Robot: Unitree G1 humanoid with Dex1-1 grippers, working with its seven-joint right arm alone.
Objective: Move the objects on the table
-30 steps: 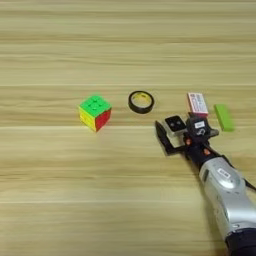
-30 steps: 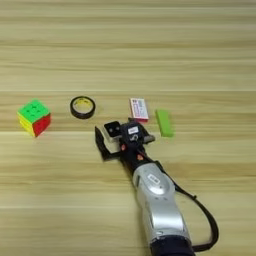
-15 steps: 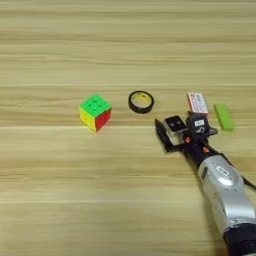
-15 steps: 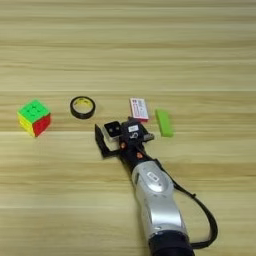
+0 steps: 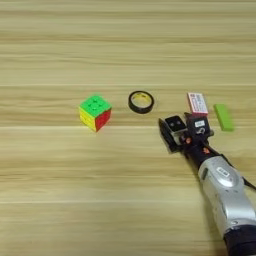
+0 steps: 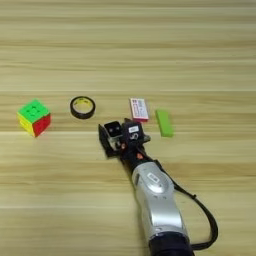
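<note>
Wooden table (image 5: 60, 200) holds 5 objects; we see gripper (image 5: 181, 131) closing on small white cube (image 5: 175, 124); puzzle cube (image 5: 95, 112) at 9 o'clock, green block (image 5: 223, 117) at 3 untouched.

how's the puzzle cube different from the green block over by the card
The puzzle cube is a chunky cube showing green, yellow and red faces; the green block is flat, long and one plain light green. The cube stands alone at the left end of the row of things, while the block lies at the right end, just beside the red-and-white card. Both rest on the wooden table, untouched by the right gripper.
</note>
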